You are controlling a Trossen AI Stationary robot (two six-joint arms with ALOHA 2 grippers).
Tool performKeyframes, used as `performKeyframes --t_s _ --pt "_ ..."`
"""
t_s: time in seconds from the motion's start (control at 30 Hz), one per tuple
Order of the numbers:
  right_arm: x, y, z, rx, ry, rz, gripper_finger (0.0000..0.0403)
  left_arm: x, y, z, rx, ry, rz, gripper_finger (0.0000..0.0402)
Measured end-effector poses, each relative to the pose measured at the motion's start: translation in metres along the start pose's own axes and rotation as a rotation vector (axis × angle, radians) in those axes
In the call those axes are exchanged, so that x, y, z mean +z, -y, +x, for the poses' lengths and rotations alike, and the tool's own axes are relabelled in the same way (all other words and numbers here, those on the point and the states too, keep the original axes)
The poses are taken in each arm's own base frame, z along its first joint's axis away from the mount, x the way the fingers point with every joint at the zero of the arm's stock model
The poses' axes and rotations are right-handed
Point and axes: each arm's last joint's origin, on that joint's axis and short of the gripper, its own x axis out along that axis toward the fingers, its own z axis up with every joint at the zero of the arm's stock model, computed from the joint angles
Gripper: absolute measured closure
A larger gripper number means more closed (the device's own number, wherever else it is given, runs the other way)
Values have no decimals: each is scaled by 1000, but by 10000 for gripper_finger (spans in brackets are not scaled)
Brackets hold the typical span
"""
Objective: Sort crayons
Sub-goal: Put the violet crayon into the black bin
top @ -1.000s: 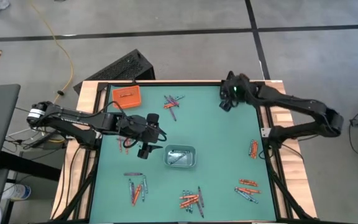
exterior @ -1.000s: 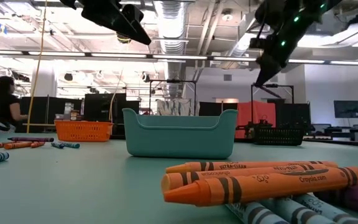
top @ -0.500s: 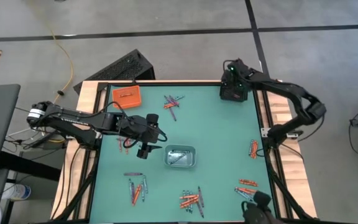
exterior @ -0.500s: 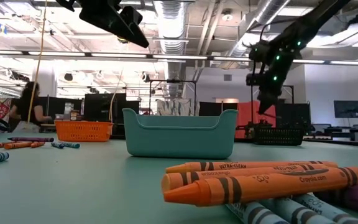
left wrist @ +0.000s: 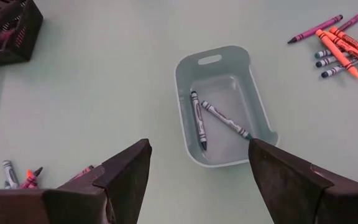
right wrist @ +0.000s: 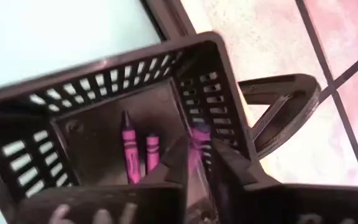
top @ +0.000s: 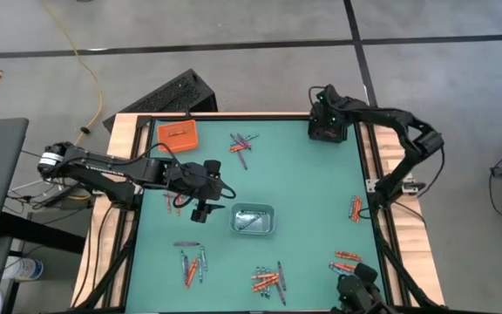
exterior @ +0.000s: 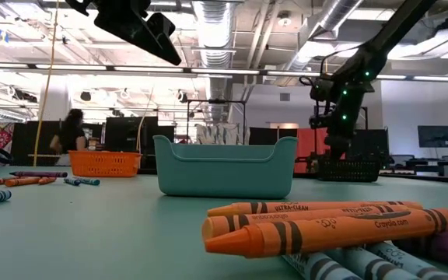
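Crayons lie in loose heaps on the green mat: far middle (top: 242, 144), near left (top: 190, 266), near middle (top: 268, 279) and right (top: 349, 260). Two grey-blue crayons (left wrist: 199, 118) lie in the clear-grey tray (top: 252, 219). My left gripper (top: 201, 209) hangs open above the mat, just left of that tray. My right gripper (top: 325, 124) points down into the black tray (top: 328, 138) at the far right corner, with a pink crayon (right wrist: 197, 138) between its fingers. Two more pink crayons (right wrist: 129, 155) lie on that tray's floor. My right gripper has the pink crayon's shaft (right wrist: 197, 142) between its two fingertips, coming from above and slanting down into the black tray. The crayon stands along the fingers, above the tray's floor. The picture is blurred, so whether both fingers touch it cannot be told.
An orange tray (top: 178, 133) with a crayon in it stands at the far left. Orange crayons (exterior: 325, 225) lie close before the low camera. A few crayons (top: 355, 208) lie by the right edge. A person walks in the room behind.
My right gripper has sunk toward the black tray at the far right corner and tipped further downward, its arm folding in above the table's right edge. My left arm has kept still.
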Motion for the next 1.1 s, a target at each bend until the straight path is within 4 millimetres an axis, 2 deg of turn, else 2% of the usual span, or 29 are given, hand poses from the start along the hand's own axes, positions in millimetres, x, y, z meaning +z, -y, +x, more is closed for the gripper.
performKeyframes --t_s 0.17,0.33,0.43,0.53,0.63,0.87,1.1 --pt "2 5 -16 -38 43 70 269 -1 0 0 10 -12 -3 141" --pt "4 14 -45 -103 140 269 239 -5 -2 0 71 -62 19 141" --pt "8 14 -67 -7 267 399 237 -5 -6 0 89 -59 45 141" --pt "15 6 -90 176 414 465 240 -5 -14 0 113 -55 93 141" --pt "23 -13 -113 360 513 428 241 -9 -28 0 148 -69 135 141" --pt "36 -94 -164 615 612 146 242 -22 -68 3 127 -64 127 141" --pt "23 -175 -200 714 595 -122 242 -44 -92 38 52 -164 186 141"
